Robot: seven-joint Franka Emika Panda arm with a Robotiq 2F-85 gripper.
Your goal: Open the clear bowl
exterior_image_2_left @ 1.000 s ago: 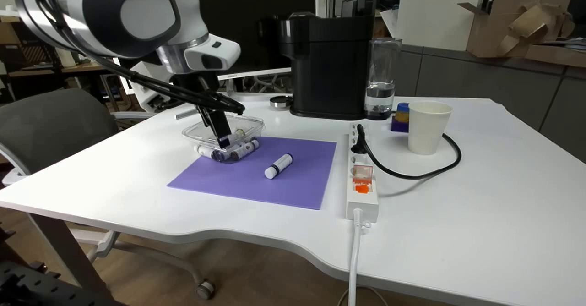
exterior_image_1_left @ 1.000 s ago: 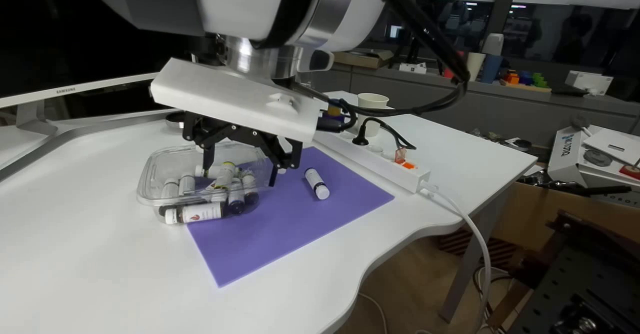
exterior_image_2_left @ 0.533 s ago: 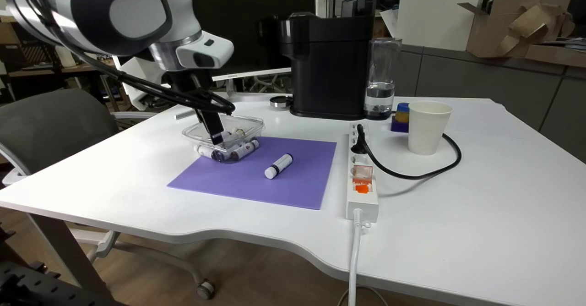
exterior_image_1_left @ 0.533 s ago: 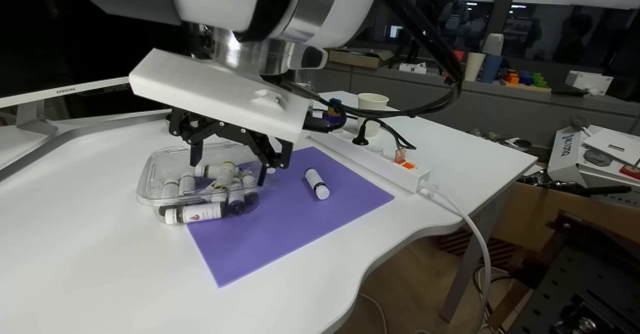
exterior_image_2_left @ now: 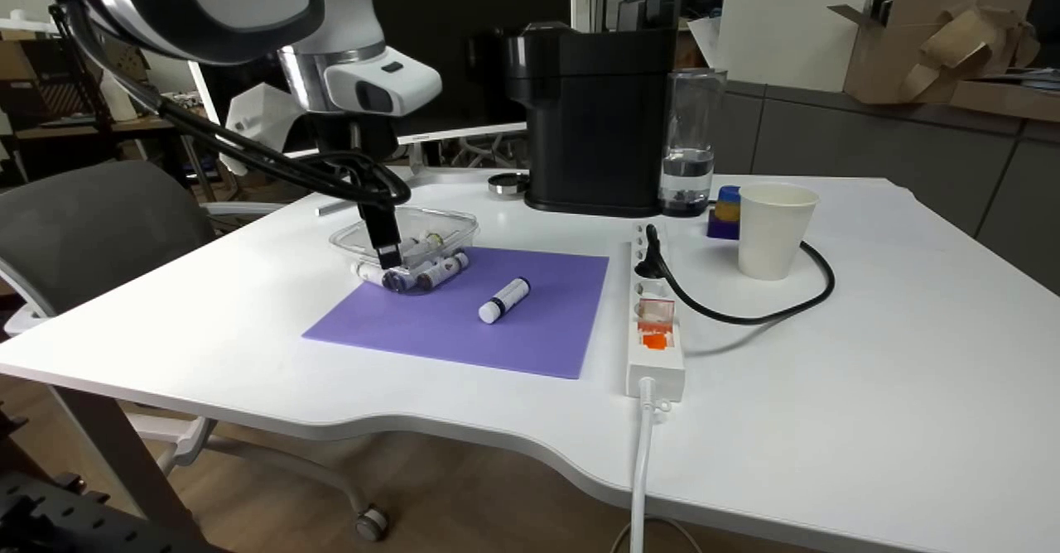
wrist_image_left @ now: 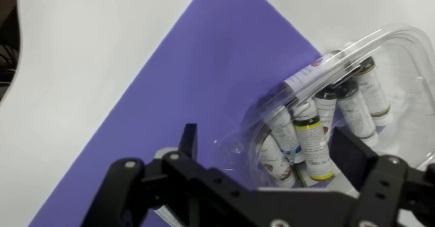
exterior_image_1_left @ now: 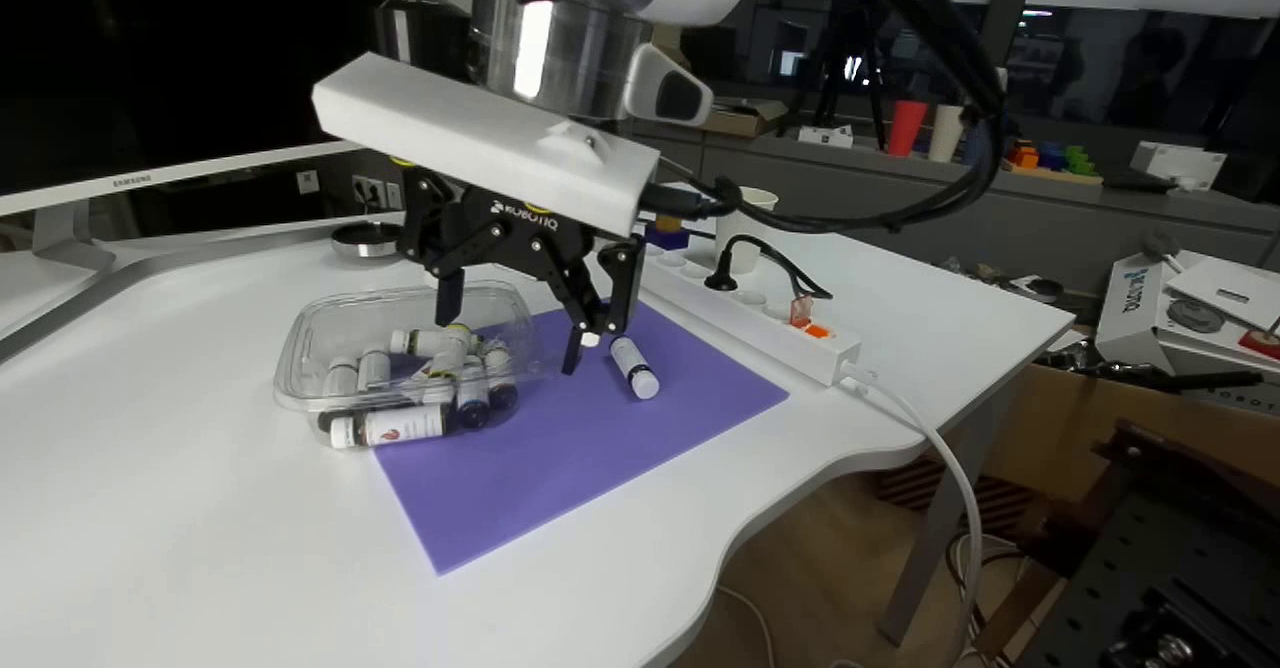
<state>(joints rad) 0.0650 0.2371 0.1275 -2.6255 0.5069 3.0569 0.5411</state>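
The clear bowl (exterior_image_1_left: pixel 335 323), a shallow see-through container with several small white-and-dark tubes inside, stands partly on the purple mat; it also shows in an exterior view (exterior_image_2_left: pixel 454 223) and the wrist view (wrist_image_left: pixel 406 125). Whether its clear lid is on, I cannot tell. My gripper (exterior_image_1_left: pixel 509 342) is open and holds nothing, tilted above the bowl's near edge. In the wrist view my gripper (wrist_image_left: pixel 265 138) has one finger over the tubes and the other beyond the bowl's rounded corner, over the mat. In an exterior view only one finger of the gripper (exterior_image_2_left: pixel 387 257) shows, in front of the bowl.
A single white tube (exterior_image_1_left: pixel 634 368) lies on the purple mat (exterior_image_1_left: pixel 560 468) beside the bowl. A white power strip (exterior_image_2_left: pixel 656 363) with a black cable, a paper cup (exterior_image_2_left: pixel 770 238) and a black machine (exterior_image_2_left: pixel 592 122) stand around. A monitor stand (exterior_image_1_left: pixel 180 258) is behind.
My gripper first shifted slightly left in an exterior view, then back right, with its body raised and tilted so more of its front shows. It stays open. The bowl and tubes have not moved.
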